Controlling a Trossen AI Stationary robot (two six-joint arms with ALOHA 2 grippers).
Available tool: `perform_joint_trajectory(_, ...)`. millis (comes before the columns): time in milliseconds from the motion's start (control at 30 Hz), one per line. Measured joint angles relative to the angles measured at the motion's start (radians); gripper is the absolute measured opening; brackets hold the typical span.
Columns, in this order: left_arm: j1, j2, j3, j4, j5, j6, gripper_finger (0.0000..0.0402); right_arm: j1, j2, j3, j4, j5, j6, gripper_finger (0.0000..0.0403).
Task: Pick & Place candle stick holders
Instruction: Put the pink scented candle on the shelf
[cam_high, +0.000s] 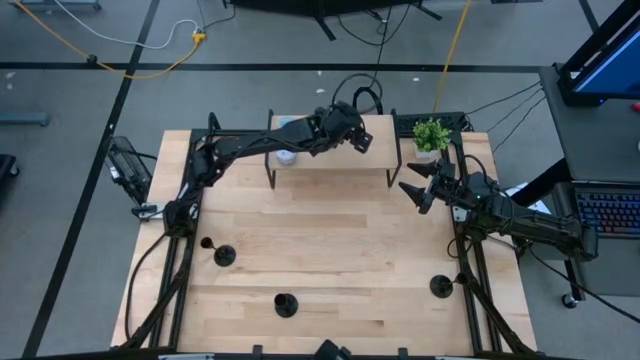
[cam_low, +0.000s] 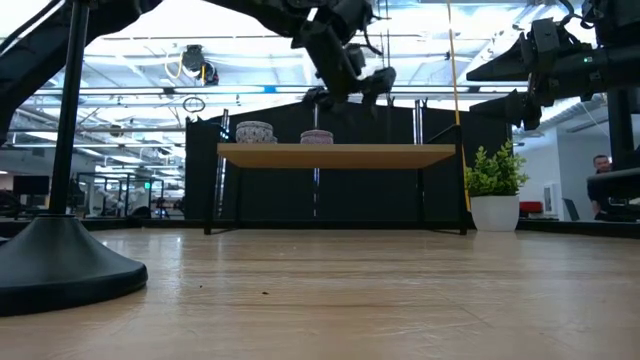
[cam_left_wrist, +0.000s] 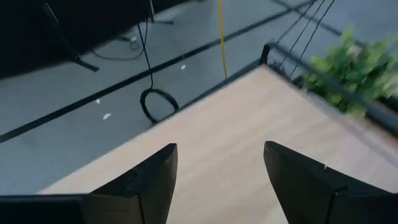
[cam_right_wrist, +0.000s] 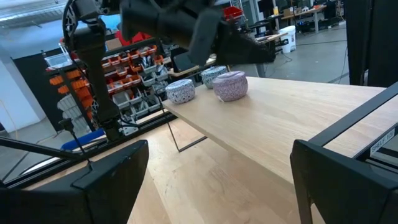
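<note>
Three black candle stick holders stand on their disc bases on the wooden table: one near the left (cam_high: 224, 256), one near the front edge (cam_high: 286, 304), one at the right (cam_high: 440, 287). One of them looms large at the left of the low view (cam_low: 60, 260). My left gripper (cam_high: 360, 136) (cam_left_wrist: 217, 177) hangs open and empty above the raised wooden shelf (cam_high: 335, 150) at the far side. My right gripper (cam_high: 415, 190) (cam_right_wrist: 217, 180) waits open and empty at the table's right, by the shelf's right end.
Round candle tins (cam_right_wrist: 231, 85) (cam_right_wrist: 182, 91) sit on the shelf's left part, beside my left arm. A potted plant (cam_high: 431, 135) stands at the far right corner. The shelf stands on thin black legs (cam_high: 272, 178). Bare wood lies between the holders.
</note>
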Motion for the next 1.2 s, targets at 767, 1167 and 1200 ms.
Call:
perform_joint_trajectory(767,0.055,0.009,0.0,-0.233,0.018,0.057,0.0243,0.0,0.0,0.0,-0.001,0.0,-0.001,0.0389)
perform_joint_trajectory(1167,0.043,0.007,0.0,-0.373,-0.017,0.058,0.0243,0.0,0.0,0.0,-0.007,0.0,-0.003,0.0389)
perform_joint_trajectory(1200,0.041,0.007,0.0,-0.372,-0.018,0.062,0.0243,0.0,0.0,0.0,-0.007,0.0,-0.003,0.0389)
